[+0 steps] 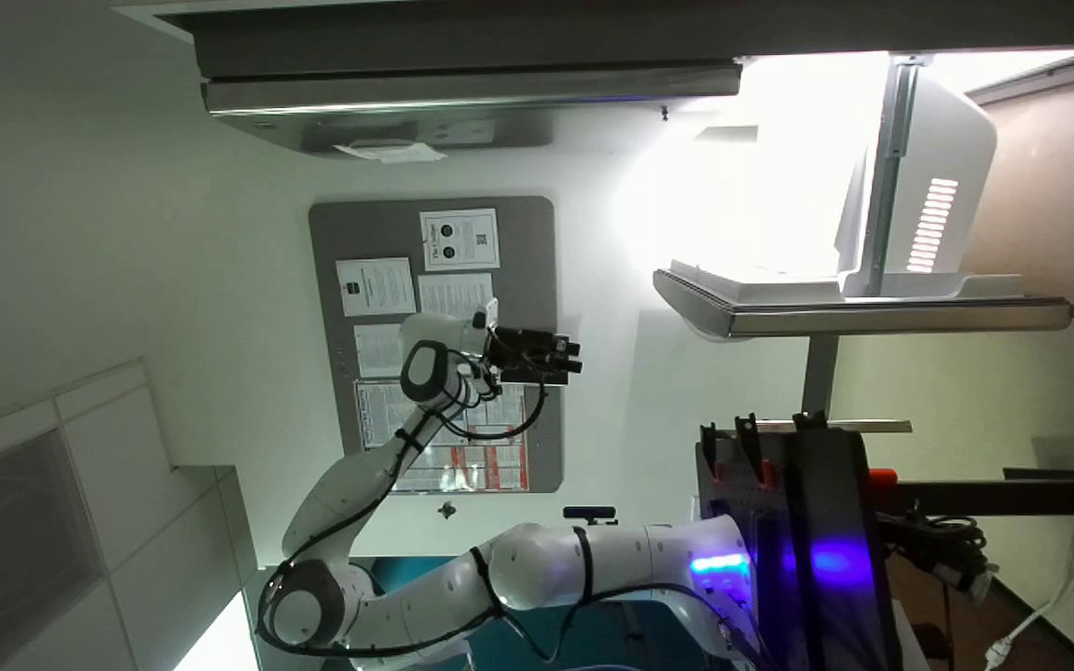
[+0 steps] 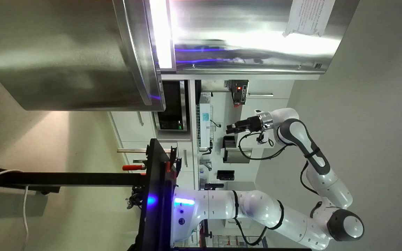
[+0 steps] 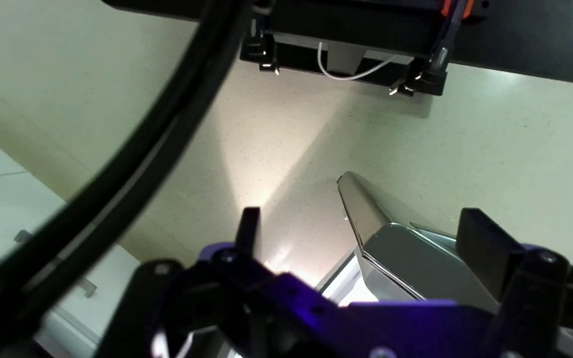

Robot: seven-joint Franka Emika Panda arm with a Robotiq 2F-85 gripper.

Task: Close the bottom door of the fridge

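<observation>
The exterior pictures stand sideways. The fridge's bottom door stands open. In an exterior view it is a thin slab edge-on (image 1: 901, 319), with a boxy grey shelf (image 1: 938, 177) on its inner face and the fridge's lit interior (image 1: 779, 186) behind. Its broad steel front (image 2: 72, 59) with a long handle shows in an exterior view. The fridge's upper door (image 2: 250, 38) bears a paper. My gripper (image 1: 576, 359) is empty and apart from the door, higher than it; it also shows here (image 2: 229, 129). In the wrist view my gripper (image 3: 361, 214) is open above the door's top edge (image 3: 426, 258).
The arm's black stand (image 1: 798, 540) has clamps along its edge, also seen in the wrist view (image 3: 430, 74). A grey board with papers (image 1: 537, 280) hangs on the wall. A microwave (image 2: 171, 108) and counter are in the background. A black cable (image 3: 142, 159) crosses the wrist view.
</observation>
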